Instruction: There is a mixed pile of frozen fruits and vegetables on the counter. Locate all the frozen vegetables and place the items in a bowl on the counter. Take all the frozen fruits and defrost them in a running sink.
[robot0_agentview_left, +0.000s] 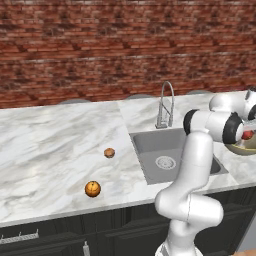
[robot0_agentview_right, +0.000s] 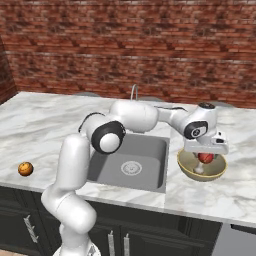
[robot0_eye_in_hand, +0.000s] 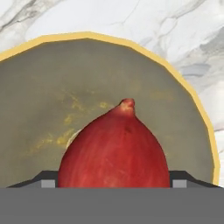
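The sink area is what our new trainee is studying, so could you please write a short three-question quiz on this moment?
1. True or false: the red ball sits between the gripper fingers above the bowl.
2. How many orange balls lie on the counter left of the sink?
3. Which stands behind the sink: A) a kettle, B) the faucet, C) a jar?

Key: 1 true; 2 two, the small orange ball and the larger orange ball; 3 B.
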